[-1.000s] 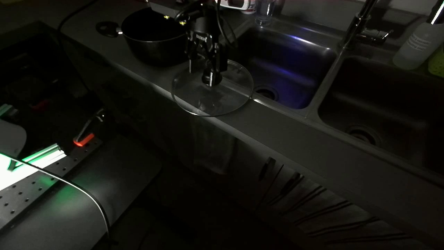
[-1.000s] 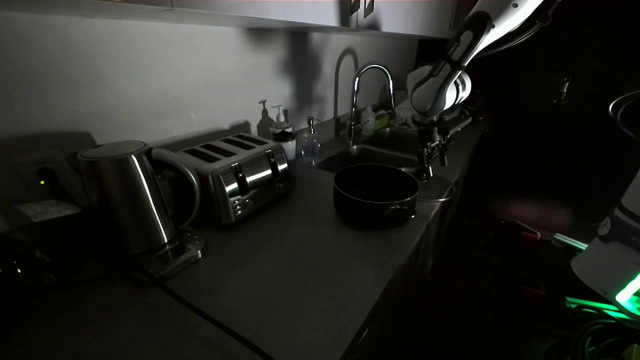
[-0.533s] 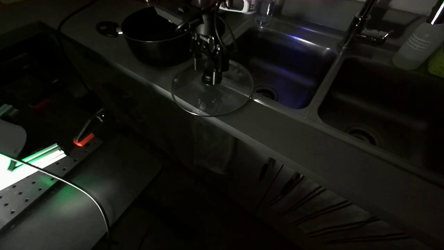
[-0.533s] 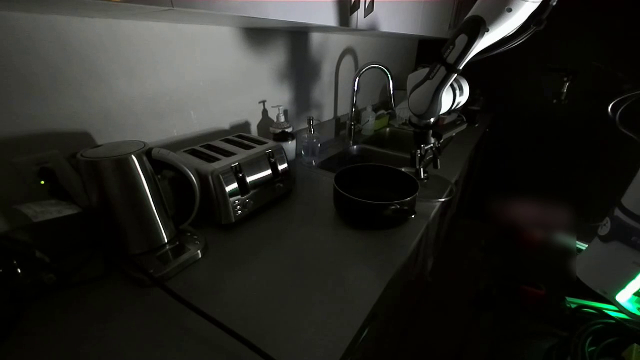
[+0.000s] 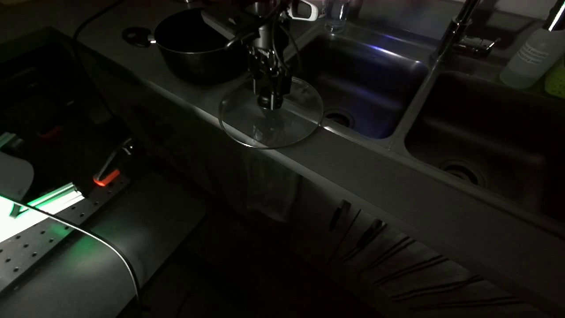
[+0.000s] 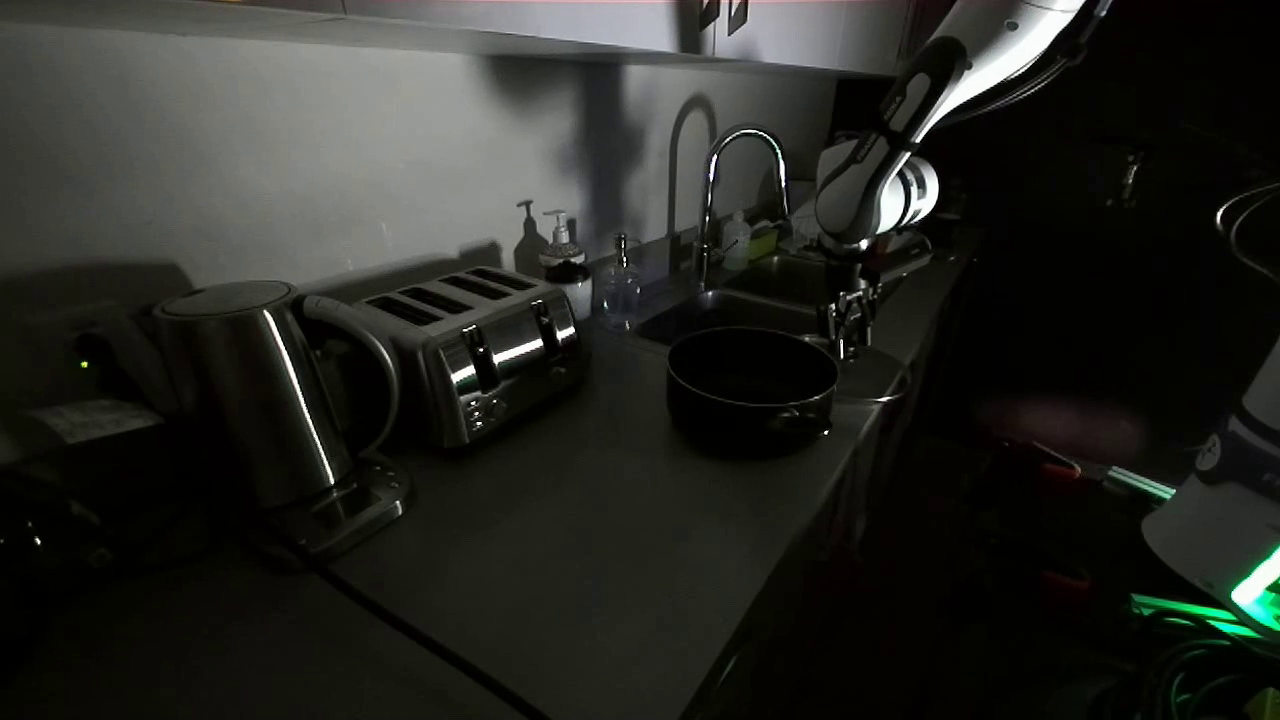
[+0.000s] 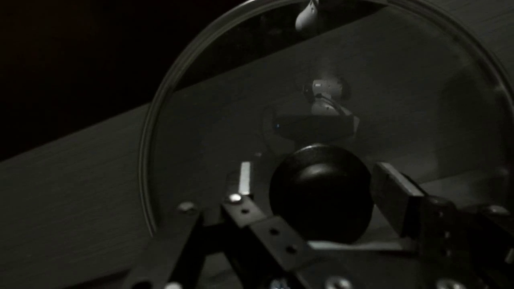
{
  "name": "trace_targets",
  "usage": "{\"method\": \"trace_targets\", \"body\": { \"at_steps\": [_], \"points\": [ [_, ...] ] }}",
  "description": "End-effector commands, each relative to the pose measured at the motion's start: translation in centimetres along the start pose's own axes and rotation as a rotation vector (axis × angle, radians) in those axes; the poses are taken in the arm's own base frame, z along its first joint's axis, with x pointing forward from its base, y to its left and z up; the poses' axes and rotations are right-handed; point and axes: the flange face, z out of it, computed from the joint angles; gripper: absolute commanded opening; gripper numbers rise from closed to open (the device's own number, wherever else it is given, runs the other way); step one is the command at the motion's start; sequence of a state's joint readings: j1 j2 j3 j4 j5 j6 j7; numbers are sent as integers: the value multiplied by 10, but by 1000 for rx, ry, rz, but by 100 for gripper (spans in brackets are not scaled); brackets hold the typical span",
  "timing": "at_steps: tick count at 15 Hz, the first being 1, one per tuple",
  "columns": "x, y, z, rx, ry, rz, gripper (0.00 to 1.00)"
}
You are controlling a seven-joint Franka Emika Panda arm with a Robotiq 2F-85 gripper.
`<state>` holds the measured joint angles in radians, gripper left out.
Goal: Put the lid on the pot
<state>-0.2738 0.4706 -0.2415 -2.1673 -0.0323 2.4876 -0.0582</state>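
Note:
The round glass lid (image 5: pixel 287 128) with a thin metal rim lies on the counter strip in front of the sink, its near edge reaching past the counter edge. It also shows in an exterior view (image 6: pixel 878 380) and fills much of the wrist view (image 7: pixel 200 120). My gripper (image 5: pixel 267 95) is open at the lid's dark knob (image 5: pixel 268 103). In the wrist view the knob (image 7: pixel 321 192) sits between the fingers (image 7: pixel 321 180), with a gap at the left finger; contact at the right finger is unclear. The black pot (image 5: pixel 198 66) stands uncovered beside the lid, also in an exterior view (image 6: pixel 750 420).
The sink basins (image 5: pixel 362 88) lie beside the lid. The pot's side handle (image 5: pixel 137 37) points away from the lid. A toaster (image 6: pixel 470 350), a kettle (image 6: pixel 250 390) and a soap bottle (image 6: pixel 621 285) stand along the wall. The faucet (image 6: pixel 710 200) rises behind the sink.
My gripper has shifted and turned a little, toward the right in an exterior view, so the knob sits more between its fingers. The lid and the pot have not visibly moved.

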Motion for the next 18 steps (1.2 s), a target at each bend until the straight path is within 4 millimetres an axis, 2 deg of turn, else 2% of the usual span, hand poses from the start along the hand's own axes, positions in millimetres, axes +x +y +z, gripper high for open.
{"method": "trace_targets", "body": {
  "at_steps": [1, 3, 4, 8, 10, 18],
  "points": [
    [0, 2, -2, 22, 35, 23, 43],
    [0, 2, -5, 22, 44, 24, 29],
    [0, 3, -6, 22, 49, 25, 25],
    [-6, 3, -14, 28, 77, 12, 25],
    [-15, 7, -23, 25, 108, 7, 25],
    [-70, 27, -79, 31, 248, -10, 25]
  ]
}}
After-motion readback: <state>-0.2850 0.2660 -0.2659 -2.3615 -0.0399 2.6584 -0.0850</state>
